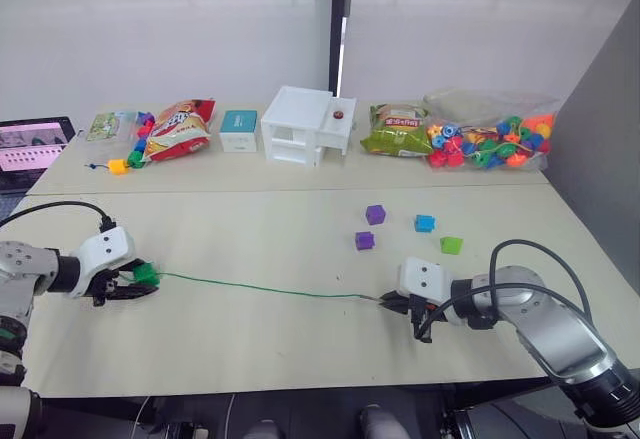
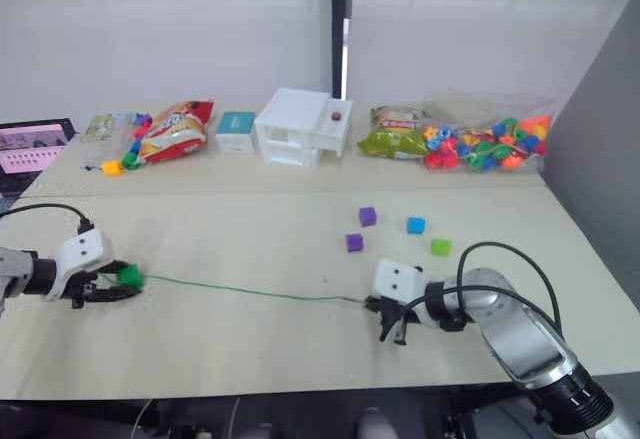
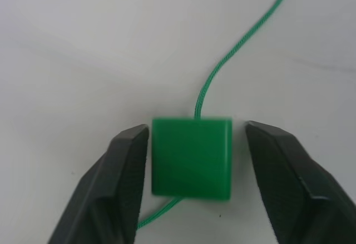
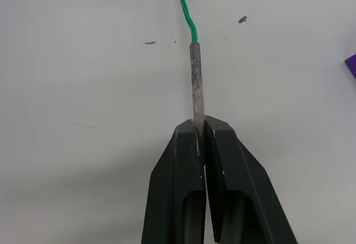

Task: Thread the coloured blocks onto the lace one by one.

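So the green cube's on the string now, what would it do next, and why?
Probably the left gripper draws back from the dark green block. Its fingers stand open on either side, and the lace already runs through the block. The right gripper pinches the lace's grey tip, and four blocks, such as the nearest purple block, lie loose.

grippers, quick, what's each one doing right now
Left gripper: open, its black fingers either side of the dark green plastic cube already on the thin green lace.
Right gripper: shut on the lace's stiff greyish tip.
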Robot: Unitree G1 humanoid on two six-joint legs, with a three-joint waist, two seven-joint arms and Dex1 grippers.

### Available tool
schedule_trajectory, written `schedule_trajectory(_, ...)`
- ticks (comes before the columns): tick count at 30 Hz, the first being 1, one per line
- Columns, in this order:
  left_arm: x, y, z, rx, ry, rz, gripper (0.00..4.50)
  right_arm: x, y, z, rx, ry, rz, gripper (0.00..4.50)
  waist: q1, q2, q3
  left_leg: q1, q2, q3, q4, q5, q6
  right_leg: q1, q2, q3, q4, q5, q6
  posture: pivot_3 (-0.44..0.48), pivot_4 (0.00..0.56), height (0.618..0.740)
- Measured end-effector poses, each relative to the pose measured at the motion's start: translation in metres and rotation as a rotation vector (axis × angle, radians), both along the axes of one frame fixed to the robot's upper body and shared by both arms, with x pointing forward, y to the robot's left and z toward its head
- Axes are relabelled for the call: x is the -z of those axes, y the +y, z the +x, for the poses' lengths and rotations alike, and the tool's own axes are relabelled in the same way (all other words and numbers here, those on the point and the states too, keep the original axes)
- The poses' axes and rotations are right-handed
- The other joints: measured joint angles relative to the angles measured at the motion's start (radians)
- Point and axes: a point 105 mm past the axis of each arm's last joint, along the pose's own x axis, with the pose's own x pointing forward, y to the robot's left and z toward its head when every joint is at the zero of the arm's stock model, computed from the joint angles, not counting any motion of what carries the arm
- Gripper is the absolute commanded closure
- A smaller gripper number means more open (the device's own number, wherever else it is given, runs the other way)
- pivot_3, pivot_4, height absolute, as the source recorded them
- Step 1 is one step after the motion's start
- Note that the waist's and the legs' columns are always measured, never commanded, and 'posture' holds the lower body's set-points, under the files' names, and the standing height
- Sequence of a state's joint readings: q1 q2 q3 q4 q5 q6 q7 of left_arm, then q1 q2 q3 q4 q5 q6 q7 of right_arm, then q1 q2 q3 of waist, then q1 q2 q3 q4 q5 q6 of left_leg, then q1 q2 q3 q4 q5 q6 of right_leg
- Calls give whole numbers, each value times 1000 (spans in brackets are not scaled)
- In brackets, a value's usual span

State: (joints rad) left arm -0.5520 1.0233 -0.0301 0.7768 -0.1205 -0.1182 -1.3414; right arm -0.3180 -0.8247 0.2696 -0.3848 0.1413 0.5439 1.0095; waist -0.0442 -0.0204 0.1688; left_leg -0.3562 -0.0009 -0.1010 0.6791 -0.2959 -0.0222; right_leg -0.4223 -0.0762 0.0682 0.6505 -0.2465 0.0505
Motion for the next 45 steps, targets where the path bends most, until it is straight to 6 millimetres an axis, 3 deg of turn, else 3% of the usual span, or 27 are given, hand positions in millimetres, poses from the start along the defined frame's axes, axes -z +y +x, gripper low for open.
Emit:
schedule_trajectory(1, -5, -7, 2, 15, -13, -26, 314, -2, 3, 1, -9, -5, 11, 4500, 2, 0, 0, -1, 0, 0, 1, 0, 0, -1, 0, 0, 0, 0, 0, 0, 150, 740)
schedule_trajectory(6, -37, -40, 5, 103, -43, -123, 314, -8, 15, 1, -46, -3, 22, 4500, 0, -1, 0, -2, 0, -1, 1, 0, 0, -1, 0, -1, -1, 0, 0, 0, 150, 740)
schedule_trajectory(9, -54, -83, -1, 226, -42, -213, 314, -11, 26, 2, -74, -3, 11, 4500, -1, -1, 0, -3, 0, -1, 1, 0, 0, -1, 0, 0, -1, 0, 0, 0, 150, 740)
schedule_trajectory(11, -53, -117, -11, 325, -13, -258, 314, -12, 32, 3, -79, 1, 14, 4500, -1, -1, 0, -2, 0, -1, 1, 0, 0, -1, 0, 0, -1, 0, 0, 0, 150, 740)
schedule_trajectory(14, -33, -177, -27, 461, 41, -315, 314, -11, 41, 5, -72, 7, 3, 4500, 1, -1, 0, -3, 0, -1, 2, 0, 0, -1, 0, 0, -1, 0, 0, 0, 150, 740)
schedule_trajectory(17, -17, -220, -37, 536, 48, -327, 314, -11, 47, 7, -66, -1, -4, 4500, 2, -1, 0, -4, 0, -1, 2, 0, 0, -1, 0, 0, -1, 0, 0, 0, 150, 740)
schedule_trajectory(24, 7, -259, -33, 536, -17, -316, 314, -11, 50, 8, -41, 5, -3, 4500, 3, -1, 0, -4, -1, -1, 2, 0, 0, -1, -1, 0, -1, 0, 0, 0, 150, 740)
schedule_trajectory(30, 15, -261, -25, 503, -21, -342, 314, -14, 53, 5, -48, -7, 2, 4500, 3, -1, 0, -4, -1, -1, 2, 0, 0, -1, -1, 0, -1, 0, 0, 0, 150, 740)
schedule_trajectory(33, 18, -261, -23, 498, -18, -346, 1074, -15, 54, 4, -55, -12, 4, 4500, 3, -1, 0, -4, -1, -1, 2, 0, 0, -1, -1, 0, -2, 0, 0, 0, 150, 740)
schedule_trajectory(38, 20, -262, -22, 501, -14, -350, 2903, -16, 54, 3, -57, -14, 5, 4500, 3, -1, 0, -4, -1, -1, 2, 0, 0, -1, -1, 0, -1, 0, 0, 0, 150, 740)
schedule_trajectory(43, 20, -262, -21, 499, -10, -354, 4461, -16, 54, 3, -58, -14, 4, 4500, 3, -1, 0, -4, -1, -1, 2, 0, 0, -1, -1, 0, -1, 0, 0, 0, 150, 740)
schedule_trajectory(45, 21, -264, -22, 507, -4, -357, 4461, -16, 53, 3, -55, -16, 1, 4500, 3, -1, 0, -4, -1, -1, 2, 0, 0, -1, -1, 0, -1, 0, 0, 0, 150, 740)
